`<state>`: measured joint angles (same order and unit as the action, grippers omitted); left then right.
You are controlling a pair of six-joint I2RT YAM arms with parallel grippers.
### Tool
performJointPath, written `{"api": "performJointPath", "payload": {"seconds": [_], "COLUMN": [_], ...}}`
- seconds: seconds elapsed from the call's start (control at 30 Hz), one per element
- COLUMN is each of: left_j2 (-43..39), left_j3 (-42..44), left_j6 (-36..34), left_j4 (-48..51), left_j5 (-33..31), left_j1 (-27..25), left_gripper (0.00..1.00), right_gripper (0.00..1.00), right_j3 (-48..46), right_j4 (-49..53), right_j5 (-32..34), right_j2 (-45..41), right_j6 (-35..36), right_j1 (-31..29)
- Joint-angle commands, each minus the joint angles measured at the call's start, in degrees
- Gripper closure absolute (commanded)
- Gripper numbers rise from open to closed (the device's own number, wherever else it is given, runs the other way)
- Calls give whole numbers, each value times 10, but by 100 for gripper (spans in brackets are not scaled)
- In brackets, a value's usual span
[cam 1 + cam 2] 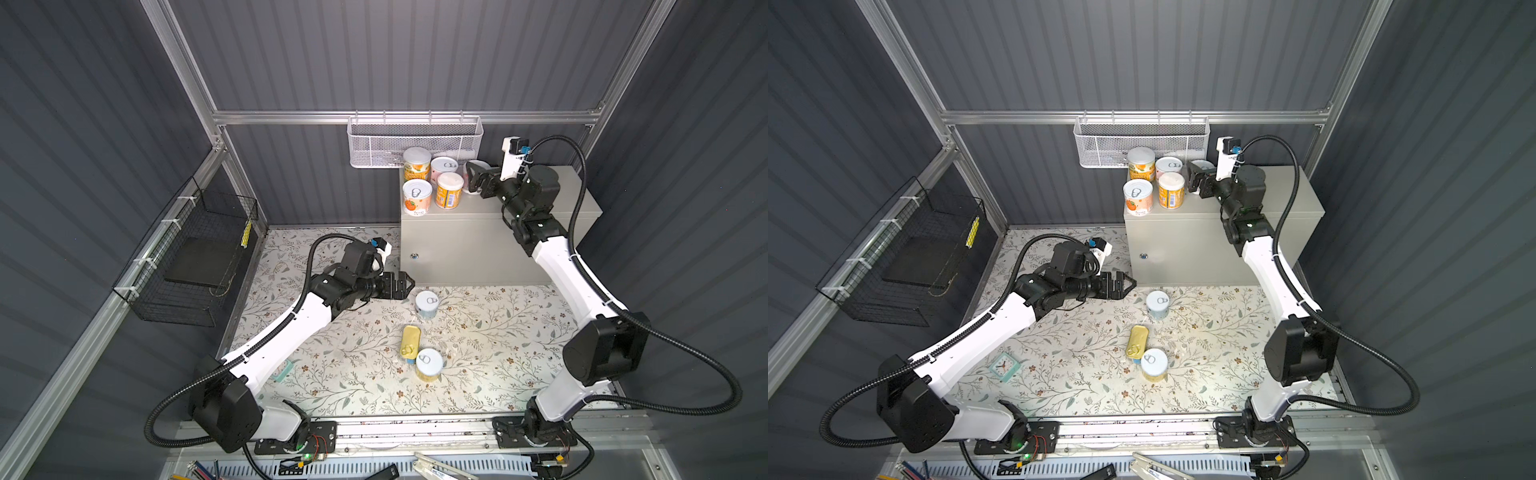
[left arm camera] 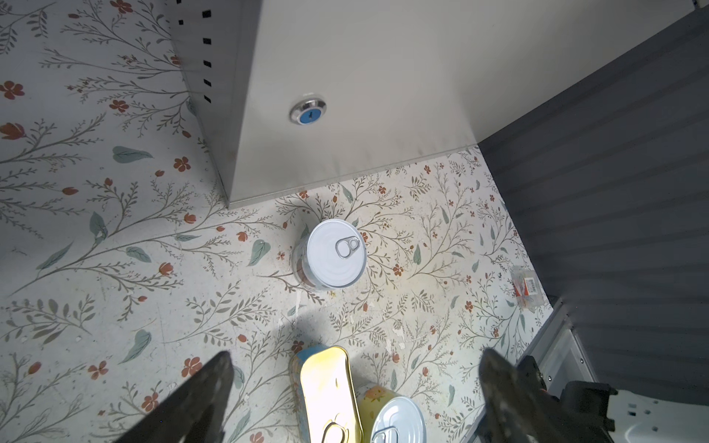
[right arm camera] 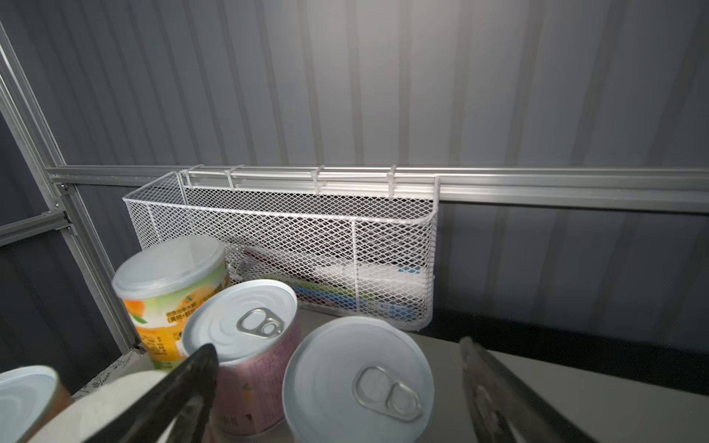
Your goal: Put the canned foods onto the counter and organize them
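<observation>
Counter (image 1: 478, 245) beige-grey; lock (image 2: 308, 112) chrome, blue centre. Mat (image 1: 353, 386) off-white, grey-green sprigs, rust-red flowers. Oblong tin (image 1: 410, 340) gold top, blue side. Pale-blue can (image 1: 427, 305), yellow can (image 1: 429, 365): silver lids. Orange-green can (image 3: 169, 299) white lid; pink can (image 3: 253, 383) silver lid. Mesh basket (image 1: 382, 145) white, wire basket (image 1: 183, 307) black. Walls (image 1: 415, 54) dark grey, ribbed.

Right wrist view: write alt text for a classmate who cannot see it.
The open right gripper hangs over the counter, a silver-lidded can between its jaws. Next to it stand a pink-labelled can, then an orange-labelled can, with a white mesh basket hung on the rail behind.
</observation>
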<state>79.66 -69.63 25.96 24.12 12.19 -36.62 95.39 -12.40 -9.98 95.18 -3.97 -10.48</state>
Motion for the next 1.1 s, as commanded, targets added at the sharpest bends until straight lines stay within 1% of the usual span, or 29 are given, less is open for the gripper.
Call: {"api": "performJointPath", "payload": {"seconds": [0.0, 0.07, 0.13, 0.23, 0.3, 0.4, 0.43, 0.47, 0.5, 0.53, 0.63, 0.73, 0.8, 0.87, 1.07], "left_j2": [8, 14, 19, 25, 30, 36, 36, 36, 35, 34, 30, 29, 30, 29, 33], "left_j3": [5, 4, 4, 10, 16, 23, 28, 35, 43, 49, 66, 83, 99, 118, 144], "left_j6": [-14, -17, -20, -19, -18, -25, -26, -28, -35, -39, -47, -50, -46, -37, -11], "left_j4": [-5, -5, -6, -15, -25, -33, -36, -40, -45, -48, -43, -30, -21, -21, 5], "left_j5": [-5, -6, -2, 6, 26, 60, 63, 63, 83, 85, 74, 72, 44, 32, 24], "left_j1": [4, 4, 4, 4, 4, 3, 2, 1, -1, -3, -11, -23, -32, -38, -52], "left_gripper": [0, 0, 0, 0, 0, 0, 0, 0, 0, 0, 0, 0, 0, 0, 0], "right_gripper": [1, 1, 1, 1, 1, 1, 1, 1, 1, 1, 1, 1, 1, 1, 1], "right_j3": [-25, -44, -73, -152, -201, -249, -264, -276, -289, -304, -364, -415, -443, -466, -549], "right_j4": [-7, -5, -6, -47, -69, -53, -44, -28, -9, 3, 28, 76, 116, 143, 156], "right_j5": [17, 31, 39, 27, 32, 16, 8, 5, 4, -1, -18, -27, -30, -34, -44], "right_j2": [-32, -54, -85, -143, -184, -241, -259, -279, -300, -323, -401, -463, -491, -514, -583], "right_j6": [12, 8, -11, -39, -54, -70, -78, -92, -106, -113, -131, -136, -139, -141, -169], "right_j1": [-2, -2, -1, -2, -1, -1, -1, -1, -1, -1, -1, -1, -2, -2, -1]}}
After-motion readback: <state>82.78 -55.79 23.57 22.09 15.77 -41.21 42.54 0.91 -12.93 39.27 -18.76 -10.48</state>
